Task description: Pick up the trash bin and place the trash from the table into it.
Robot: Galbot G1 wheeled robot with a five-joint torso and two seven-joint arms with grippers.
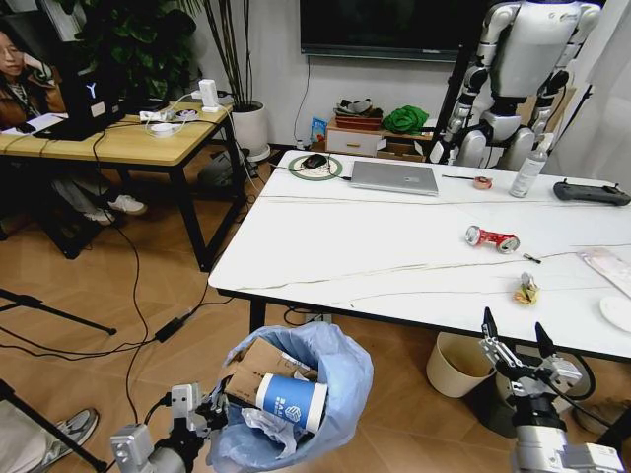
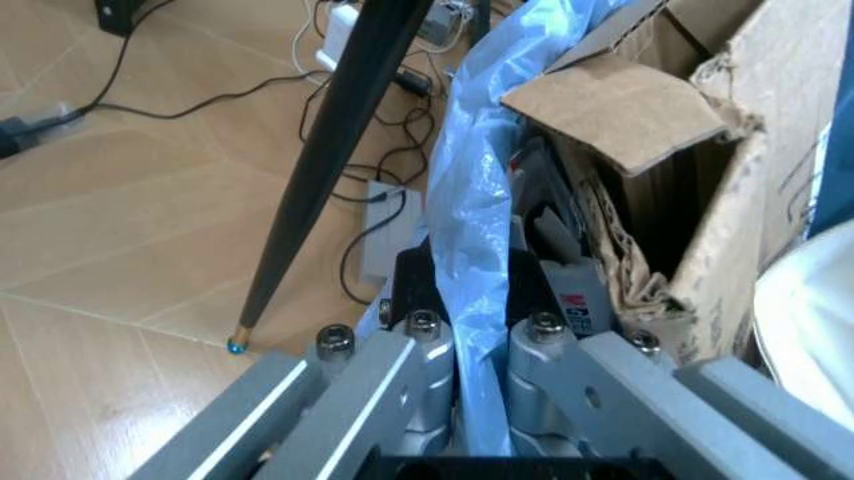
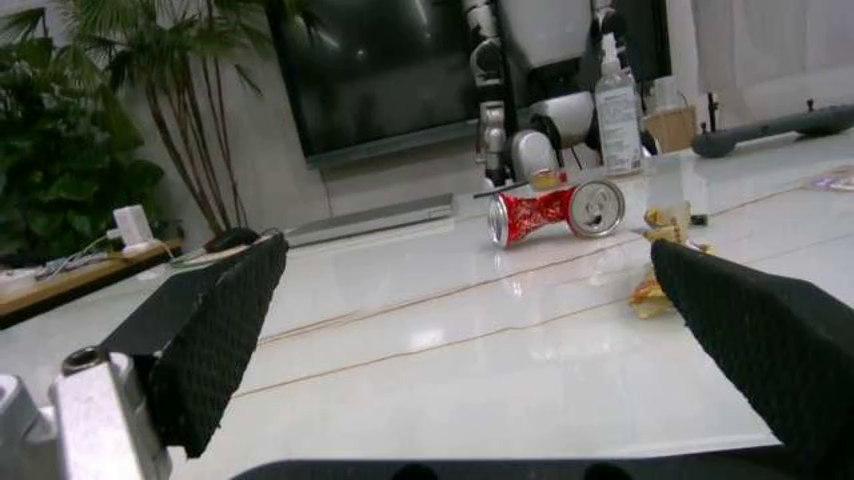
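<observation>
Left gripper (image 1: 202, 419) clamps the rim of the light-blue-bagged trash bin (image 1: 325, 379) below the white marble desk (image 1: 394, 246) near edge, right gripper (image 1: 517, 347) spread wide facing the crushed red can (image 1: 492, 238), light, stiff, slick; grab its dented middle.

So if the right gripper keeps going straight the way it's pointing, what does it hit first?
Probably the crumpled yellow wrapper, just ahead of the open right gripper over the table; the red can lies farther back. Depth is uncertain.
</observation>
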